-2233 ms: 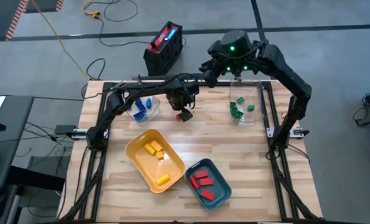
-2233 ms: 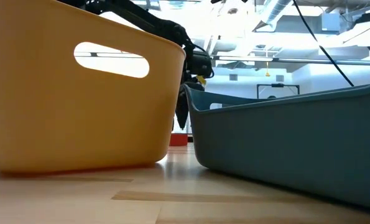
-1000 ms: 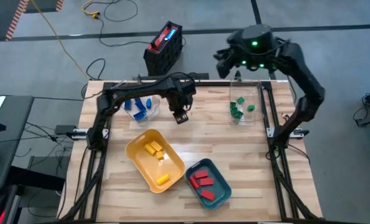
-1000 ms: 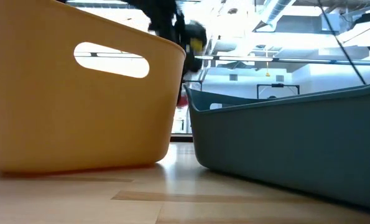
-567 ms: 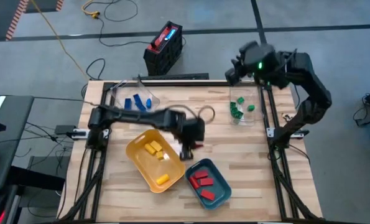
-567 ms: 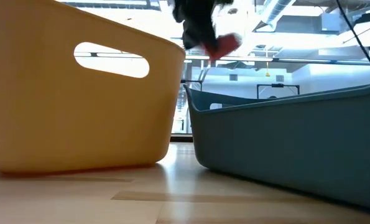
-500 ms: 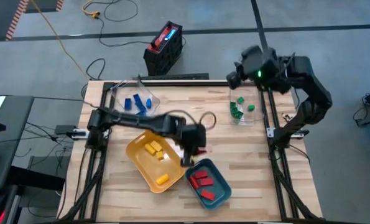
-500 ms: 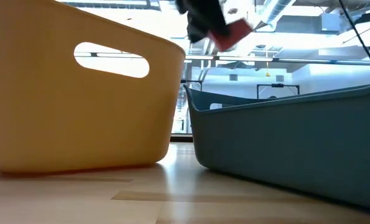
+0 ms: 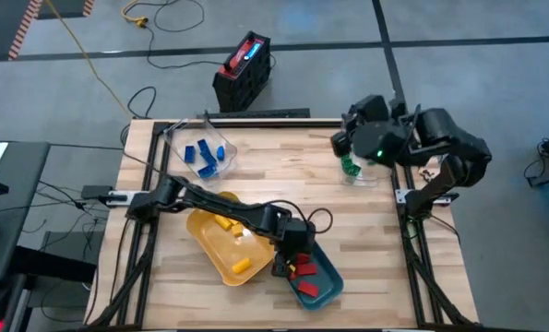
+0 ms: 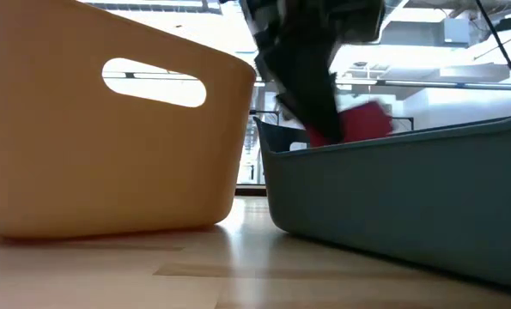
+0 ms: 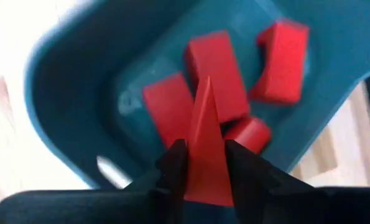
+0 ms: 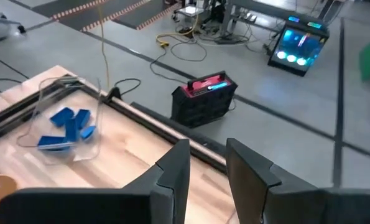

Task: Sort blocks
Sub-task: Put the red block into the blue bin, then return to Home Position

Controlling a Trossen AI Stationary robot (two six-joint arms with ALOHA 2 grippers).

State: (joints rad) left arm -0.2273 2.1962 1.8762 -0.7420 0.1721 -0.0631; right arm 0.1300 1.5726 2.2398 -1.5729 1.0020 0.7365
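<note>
Red block over the teal tray

Left gripper pinches a red block above the tray; released crooked, it might bounce out.

The left end effector (a dark smear in the low view) hides part of the red block.

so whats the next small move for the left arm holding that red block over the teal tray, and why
Probably open the left gripper: its fingers clamp a red plastic block directly above the teal oblong tray, where other red blocks already lie, so releasing should drop it among them.
</note>
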